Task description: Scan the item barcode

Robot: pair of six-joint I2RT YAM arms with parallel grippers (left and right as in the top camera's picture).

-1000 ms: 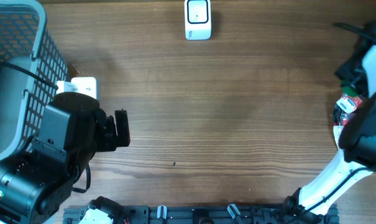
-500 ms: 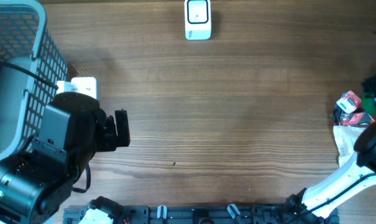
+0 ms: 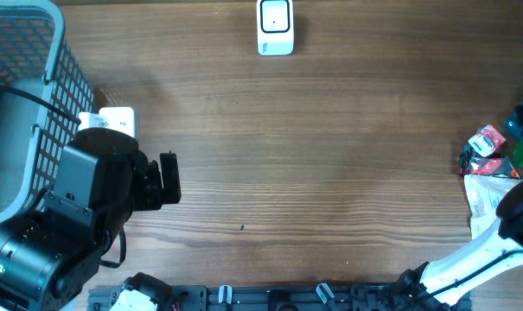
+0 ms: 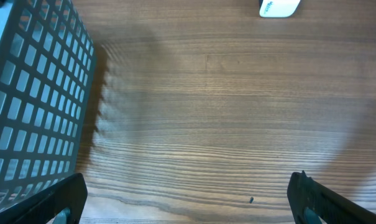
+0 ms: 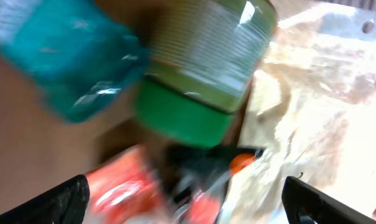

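While the right gripper (image 5: 184,202) hangs with its jaws spread wide and nothing between them, a heap of items lies directly under it at the table's right edge. Nearest its camera, though blurred, are a green-capped bottle (image 5: 203,74), a teal packet (image 5: 63,56), a red packet (image 5: 122,186) and crinkled clear wrapping (image 5: 318,106): one of each as far as the blur allows. The bottle's long axis runs from the cap at centre up toward the top right of that view. Which of these is the item to scan I cannot tell.

From overhead the same heap (image 3: 494,155) sits at the far right, so the right arm is plainly the nearer one to it. The left gripper (image 4: 188,199) is also spread apart and empty, hovering over bare wood (image 4: 225,124) beside one grey mesh basket (image 3: 28,104) on the left, well apart from the heap. One small white part of the left arm shows just beside the basket.

Farthest off, one white barcode scanner (image 3: 275,26) stands at the middle of the table's far edge. It lies up and to the left of the heap, so I judge that any picked item must travel leftward and away across the table to reach it.
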